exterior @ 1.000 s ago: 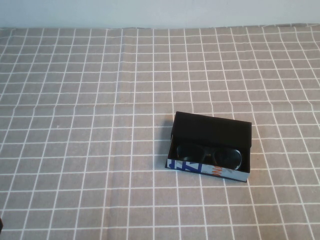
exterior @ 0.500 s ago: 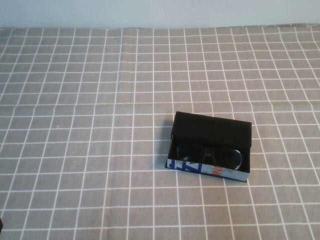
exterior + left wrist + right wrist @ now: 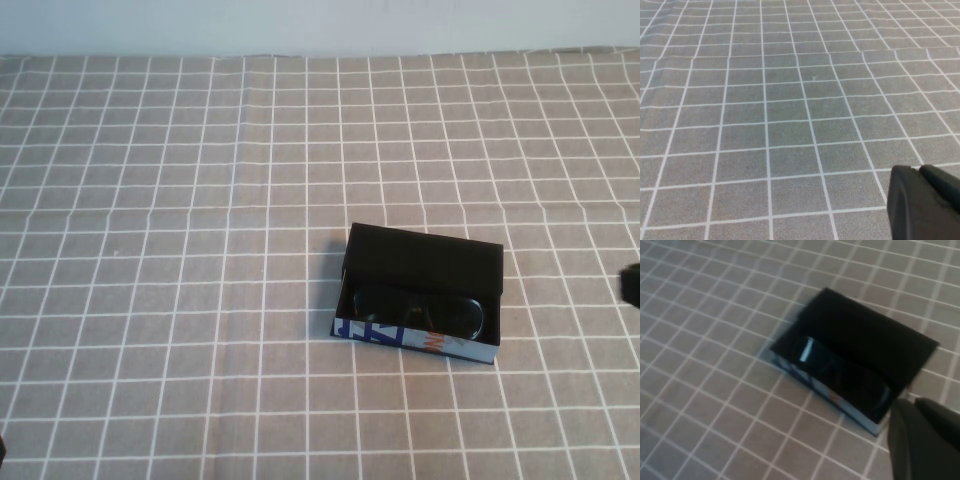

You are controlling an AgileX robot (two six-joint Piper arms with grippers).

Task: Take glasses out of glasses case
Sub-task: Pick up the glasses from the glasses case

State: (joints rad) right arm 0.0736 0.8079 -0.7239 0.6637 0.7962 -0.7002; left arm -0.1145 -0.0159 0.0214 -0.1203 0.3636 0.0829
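The glasses case [image 3: 415, 340] lies open on the checked cloth right of centre, its black lid folded back and its white printed front facing me. The black glasses [image 3: 420, 310] lie inside it. In the right wrist view the case [image 3: 870, 340] and the glasses [image 3: 840, 372] show blurred. My right gripper [image 3: 914, 402] is shut and empty, beside the case's end; in the high view it [image 3: 631, 285] just shows at the right edge, clear of the case. My left gripper [image 3: 919, 169] is shut and empty over bare cloth, far from the case.
A grey cloth with a white grid [image 3: 200, 200] covers the whole table. A pale wall [image 3: 320, 25] runs along the far edge. The left arm barely shows at the lower left corner of the high view [image 3: 2, 452].
My right gripper has come into the high view at the right edge. The case, the glasses and the left arm have not moved.
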